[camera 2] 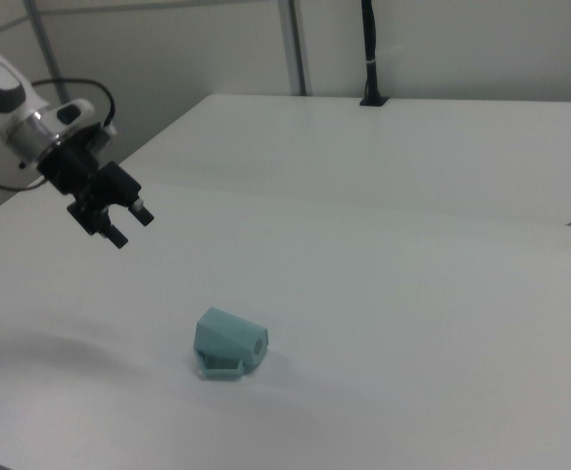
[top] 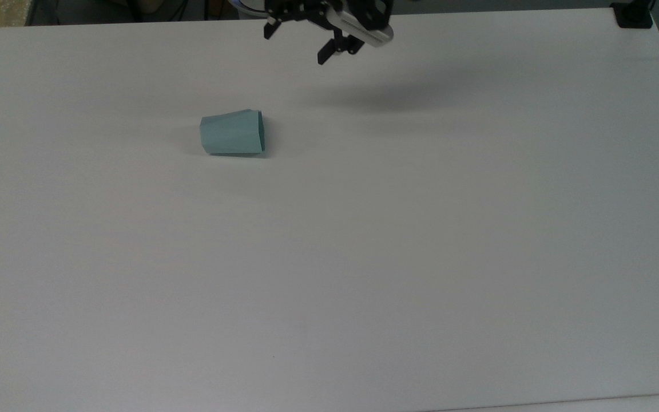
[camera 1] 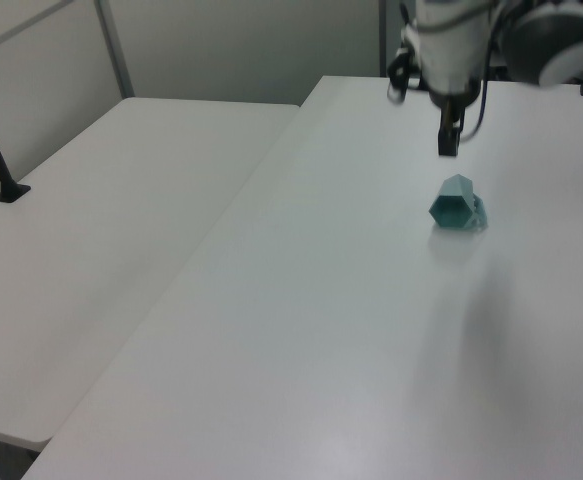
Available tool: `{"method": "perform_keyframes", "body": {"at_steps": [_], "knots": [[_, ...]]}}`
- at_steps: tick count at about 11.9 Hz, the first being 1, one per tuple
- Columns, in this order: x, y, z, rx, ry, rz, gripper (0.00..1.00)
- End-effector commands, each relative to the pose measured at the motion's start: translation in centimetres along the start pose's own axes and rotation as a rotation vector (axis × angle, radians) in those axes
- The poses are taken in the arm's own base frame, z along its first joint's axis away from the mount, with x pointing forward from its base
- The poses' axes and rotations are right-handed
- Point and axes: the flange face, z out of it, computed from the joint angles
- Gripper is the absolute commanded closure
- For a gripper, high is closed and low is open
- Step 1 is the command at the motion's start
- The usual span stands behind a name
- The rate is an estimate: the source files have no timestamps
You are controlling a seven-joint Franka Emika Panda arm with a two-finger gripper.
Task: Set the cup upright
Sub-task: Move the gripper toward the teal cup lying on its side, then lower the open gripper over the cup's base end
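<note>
The cup (top: 231,133) lay on its side on the worktop (top: 421,257); the tool (top: 301,43) (released, holding nothing) hung well apart, nothing done yet.

Cup (top: 231,133): pale teal plastic, smooth flat facets, matt with a faint sheen | Table (top: 364,257): white, smooth, matt top with soft shadows | Gripper (top: 298,44): black hard fingers, dull finish | Arm (camera 1: 449,40): white glossy shell, light glinting off it, dark joints
</note>
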Motion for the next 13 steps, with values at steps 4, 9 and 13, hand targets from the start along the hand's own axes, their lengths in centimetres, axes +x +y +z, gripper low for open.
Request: {"method": "perform_keyframes", "body": {"at_steps": [4,9,13], "knots": [[-0.3,-11.8,6.0,-0.293,0.080,0.004,0.00],[0.6,-13.9,12.0,-0.389,0.096,-0.075,0.00],[1.0,-12.8,15.5,-0.423,0.096,-0.047,0.00]]}}
